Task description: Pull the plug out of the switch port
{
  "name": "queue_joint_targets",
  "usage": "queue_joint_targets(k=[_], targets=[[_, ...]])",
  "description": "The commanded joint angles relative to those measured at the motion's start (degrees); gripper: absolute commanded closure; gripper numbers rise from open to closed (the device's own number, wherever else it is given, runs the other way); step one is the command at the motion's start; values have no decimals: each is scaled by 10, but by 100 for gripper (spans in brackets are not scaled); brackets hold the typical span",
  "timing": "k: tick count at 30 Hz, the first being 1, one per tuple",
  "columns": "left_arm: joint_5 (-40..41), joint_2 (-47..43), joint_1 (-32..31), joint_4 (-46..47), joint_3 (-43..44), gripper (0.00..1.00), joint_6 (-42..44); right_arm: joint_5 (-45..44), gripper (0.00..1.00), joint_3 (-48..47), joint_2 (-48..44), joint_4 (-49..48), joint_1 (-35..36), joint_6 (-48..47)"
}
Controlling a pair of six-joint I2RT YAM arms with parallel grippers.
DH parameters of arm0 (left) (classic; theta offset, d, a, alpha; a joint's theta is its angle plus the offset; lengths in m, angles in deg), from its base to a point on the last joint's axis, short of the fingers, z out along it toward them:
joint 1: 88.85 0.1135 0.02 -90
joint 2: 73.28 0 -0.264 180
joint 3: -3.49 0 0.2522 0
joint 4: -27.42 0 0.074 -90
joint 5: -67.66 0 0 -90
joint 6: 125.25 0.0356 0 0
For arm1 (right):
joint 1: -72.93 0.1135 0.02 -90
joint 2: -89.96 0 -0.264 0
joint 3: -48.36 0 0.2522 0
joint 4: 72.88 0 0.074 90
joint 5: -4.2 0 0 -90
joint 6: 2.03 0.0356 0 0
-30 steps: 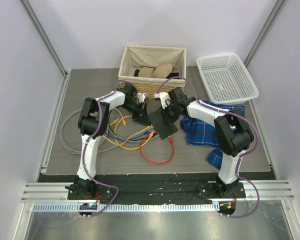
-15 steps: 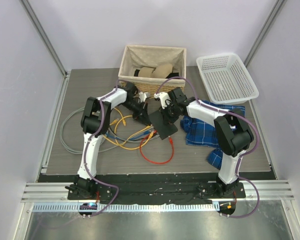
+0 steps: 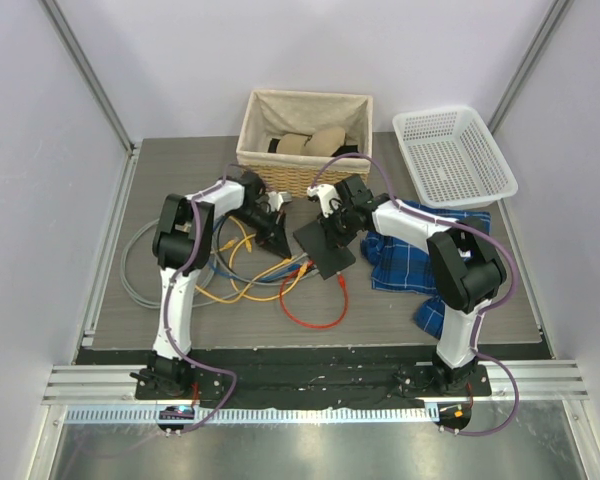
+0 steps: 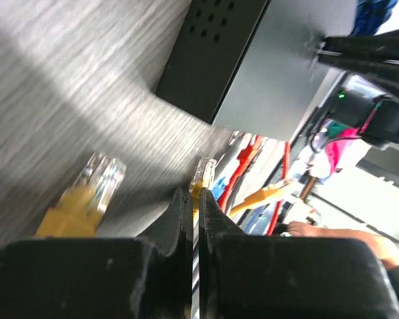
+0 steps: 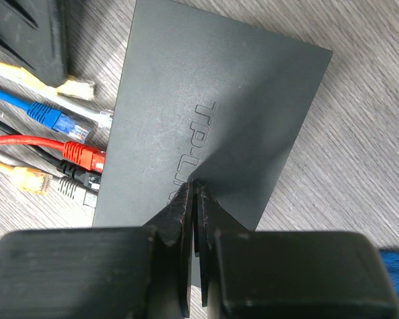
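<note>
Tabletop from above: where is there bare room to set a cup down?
Bare wood lies in the far left corner beside the wicker basket, and near the front edge between the red cable and blue cloth. The middle is crowded: switch, yellow cables.

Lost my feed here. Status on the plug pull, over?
Left tool shut on yellow plug, plug out of the switch. Right tool shut, tips on switch top. At port edge: red plug, blue plug.

Bright, even overhead light.
Left wrist view smeared, blown out at right; soft shadow crosses the switch (image 5: 239,86) in right wrist view.
</note>
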Motion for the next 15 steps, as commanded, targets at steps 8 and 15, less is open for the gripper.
queue_joint_targets(k=[8,15], targets=[[177,-47,70,-76,152,100,107,-31,92,10,48,52,6,-15],[343,-105,121,-76,193,100,202,-31,92,18,44,44,6,-16]])
